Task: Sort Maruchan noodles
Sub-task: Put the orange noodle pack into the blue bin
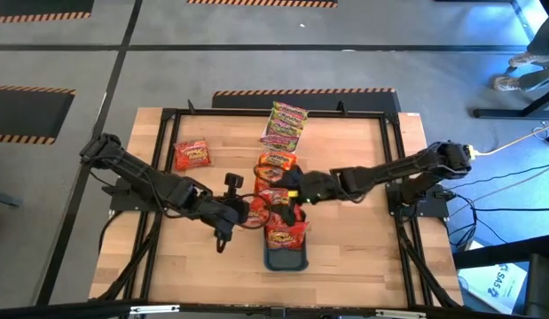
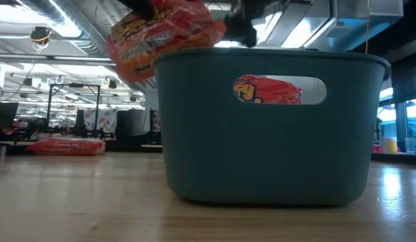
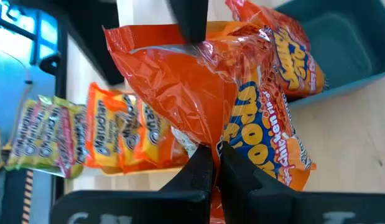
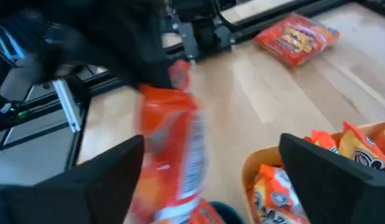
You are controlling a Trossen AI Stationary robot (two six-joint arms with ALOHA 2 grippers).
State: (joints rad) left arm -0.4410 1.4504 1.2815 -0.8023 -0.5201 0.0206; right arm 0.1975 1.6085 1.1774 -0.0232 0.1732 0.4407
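While several Maruchan noodles [image 1: 276, 173] already fill the orange tray [image 1: 292, 168] and teal bin [image 1: 286, 258] mid-table, sorting looks about half done: a red packet [image 1: 192, 154] near the table's [image 1: 354, 248] left edge remains, and green-pink packets [image 1: 286, 123] at its far edge are already sorted. Left gripper [image 3: 215, 163] pinches an orange packet [image 3: 180, 87] shut beside the bin; right gripper [image 4: 211, 180] stands open. Only the low view shows a packet through the bin's handle slot.
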